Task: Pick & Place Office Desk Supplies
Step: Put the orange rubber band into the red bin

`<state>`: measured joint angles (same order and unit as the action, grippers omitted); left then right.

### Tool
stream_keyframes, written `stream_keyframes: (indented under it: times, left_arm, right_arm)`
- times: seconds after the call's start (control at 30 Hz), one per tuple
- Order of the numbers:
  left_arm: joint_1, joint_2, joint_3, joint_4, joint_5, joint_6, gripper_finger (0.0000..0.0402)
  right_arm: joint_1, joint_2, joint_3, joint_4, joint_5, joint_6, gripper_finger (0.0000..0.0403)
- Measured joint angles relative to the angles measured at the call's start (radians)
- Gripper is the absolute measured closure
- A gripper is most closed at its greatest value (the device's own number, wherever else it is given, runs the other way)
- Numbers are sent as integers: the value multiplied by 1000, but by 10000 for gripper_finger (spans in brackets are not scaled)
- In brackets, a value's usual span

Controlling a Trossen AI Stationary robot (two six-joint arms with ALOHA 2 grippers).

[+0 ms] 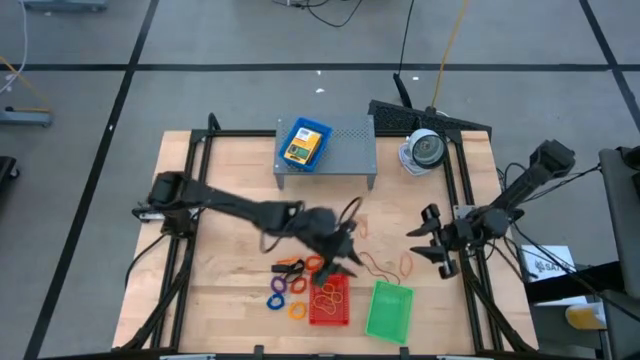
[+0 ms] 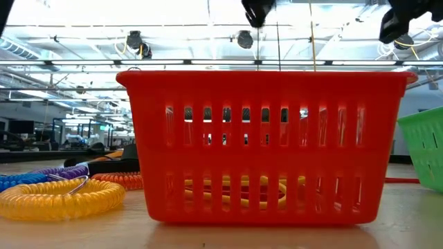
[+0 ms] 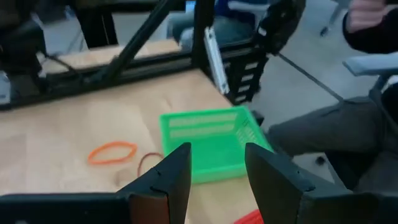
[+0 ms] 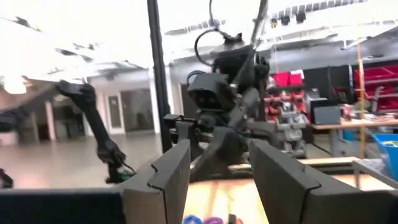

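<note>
Wooden worktop (image 1: 230, 290), partway: red tray (image 1: 329, 303) at 6 o'clock holds bands; rings (image 1: 283, 297), rubber bands (image 1: 380, 266) left out. Left gripper (image 1: 345, 252) over tray, fingers spread, empty; right gripper (image 1: 428, 240) idle at 3, spread.

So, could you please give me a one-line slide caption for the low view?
Table-level view: red basket holding yellow coils, coiled rings at its left, green basket at its right.

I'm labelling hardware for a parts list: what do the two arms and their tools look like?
Both arms are dark, slim and jointed, with black cables trailing along them. The left tool and right tool each have two broad, flat, wedge-shaped dark fingers. No markings show.
</note>
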<state>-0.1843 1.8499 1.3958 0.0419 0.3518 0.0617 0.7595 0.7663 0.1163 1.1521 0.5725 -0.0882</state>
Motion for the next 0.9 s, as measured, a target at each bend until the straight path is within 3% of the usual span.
stream_keyframes:
  times: [0.3, 0.5, 0.63, 0.9]
  left_arm:
    - [-182, -251, -285, 199, -384, -47, 245]
    - [-244, -340, -492, 362, -516, -140, 245]
    - [-273, -363, -589, 444, -591, -177, 245]
    - [-316, -393, -630, 449, -649, -155, 245]
  right_arm:
    - [12, 145, 55, 23, -56, 57, 248]
    - [-2, 314, 179, 1, -154, 44, 248]
    - [-28, 430, 289, -79, -157, 39, 248]
    - [-141, 556, 420, -185, -153, 111, 248]
